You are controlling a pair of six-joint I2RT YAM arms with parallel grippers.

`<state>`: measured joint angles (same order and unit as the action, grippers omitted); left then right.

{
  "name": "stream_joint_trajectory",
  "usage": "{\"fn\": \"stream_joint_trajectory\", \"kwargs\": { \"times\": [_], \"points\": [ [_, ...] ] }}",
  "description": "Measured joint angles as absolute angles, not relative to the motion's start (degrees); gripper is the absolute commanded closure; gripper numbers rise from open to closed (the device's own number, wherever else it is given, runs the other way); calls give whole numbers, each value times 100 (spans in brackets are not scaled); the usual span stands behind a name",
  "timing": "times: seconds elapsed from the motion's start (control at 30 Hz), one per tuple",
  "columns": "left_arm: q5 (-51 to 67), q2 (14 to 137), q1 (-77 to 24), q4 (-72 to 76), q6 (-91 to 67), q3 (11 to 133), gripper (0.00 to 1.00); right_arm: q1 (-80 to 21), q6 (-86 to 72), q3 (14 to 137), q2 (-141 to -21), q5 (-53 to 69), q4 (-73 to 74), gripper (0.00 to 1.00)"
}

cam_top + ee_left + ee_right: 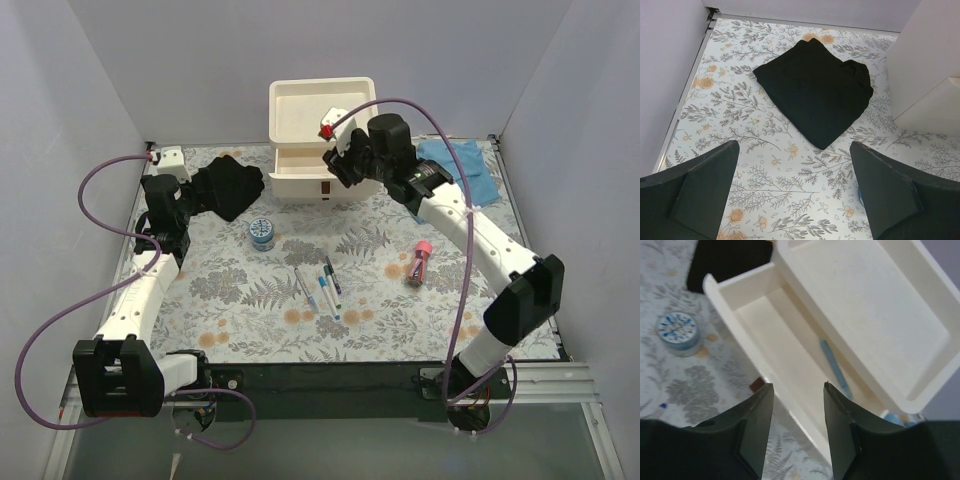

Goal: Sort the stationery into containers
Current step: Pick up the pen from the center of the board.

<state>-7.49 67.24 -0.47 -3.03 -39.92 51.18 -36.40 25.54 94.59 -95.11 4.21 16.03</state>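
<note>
The cream-white organiser stands at the back with its top drawer pulled out toward me. A blue pen lies inside that drawer. My right gripper hovers open over the drawer's front wall, with nothing between its fingers. On the mat lie the small blue round tub, several pens side by side and the pink-capped clear tube. My left gripper hangs wide open and empty over the mat at the left, just short of the black cloth.
The black cloth lies left of the organiser and a blue cloth right of it. The drawer's brown handle shows below the right fingers. Grey walls close in the back and both sides.
</note>
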Motion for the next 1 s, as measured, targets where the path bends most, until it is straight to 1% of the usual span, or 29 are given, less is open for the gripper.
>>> {"fn": "stream_joint_trajectory", "kwargs": {
  "times": [0.03,0.13,0.23,0.33,0.5,0.6,0.7,0.83,0.9,1.0],
  "points": [
    [-749,6722,-47,-303,-3990,5118,5,-3660,2373,9395,-9371,593,1734,48],
    [-753,6716,-47,-303,-3986,5118,5,-3852,1813,8825,-8722,1116,2154,43],
    [-749,6683,-47,-333,-3986,5111,5,-4091,1120,8379,-8530,1535,2585,44],
    [-749,6632,-47,-397,-3983,5105,5,-4156,272,7905,-8991,1708,2742,46],
    [-749,6556,-47,-454,-3983,5065,5,-4106,-432,7269,-9963,1575,3074,53],
    [-749,6499,-47,-513,-3988,4980,5,-4086,-578,7360,-10414,1450,3179,56],
    [-749,6462,-47,-576,-3990,4919,5,-4084,-661,7848,-10750,1367,3218,57],
    [-749,6447,-47,-620,-3992,4912,5,-4084,-834,8471,-11034,1326,3157,57],
    [-751,6438,-47,-622,-3992,4912,5,-4093,-915,8580,-11137,1286,3153,57],
    [-757,6436,-47,-622,-3992,4912,5,-4110,-989,8613,-11288,1190,3159,54]
  ]
}}
